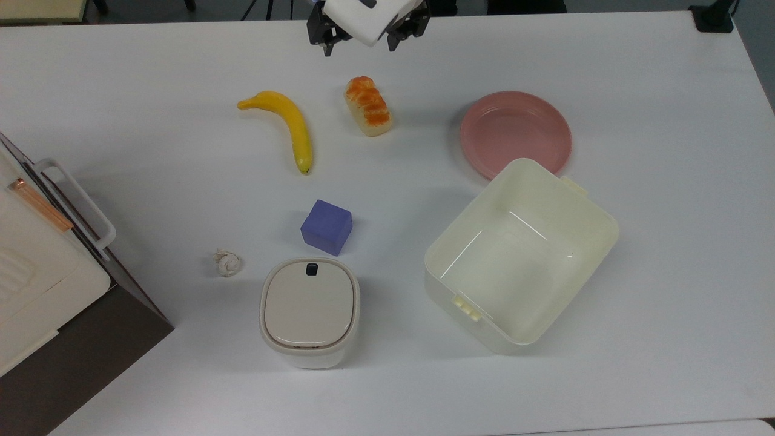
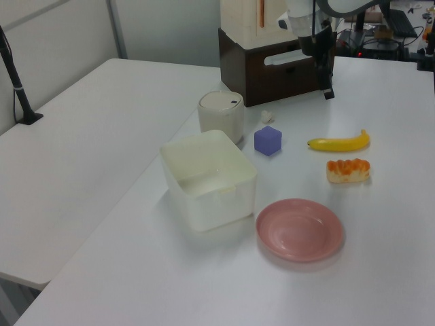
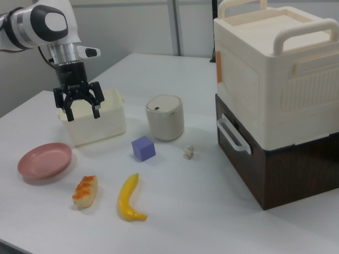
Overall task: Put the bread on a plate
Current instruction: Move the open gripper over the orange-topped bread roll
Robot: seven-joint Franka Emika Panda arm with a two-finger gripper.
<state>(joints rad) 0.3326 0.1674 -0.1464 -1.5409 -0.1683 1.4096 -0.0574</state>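
White table (image 1: 636, 72), top view. Bread (image 1: 367, 105): lying loose at 12 o'clock from the cube (image 1: 327, 226), between banana (image 1: 288, 126) at its 9 and plate (image 1: 515, 134) at its 3, touching neither. Plate: empty, the tub (image 1: 521, 254) overlapping its 6 o'clock rim. Gripper (image 3: 79, 108): fingers spread apart, holding nothing, raised above the table at 12 o'clock from the bread. Step in hand, by judgement: approach, no grasp made. Next move calls for lining up over the bread, descending, and closing across its short width.
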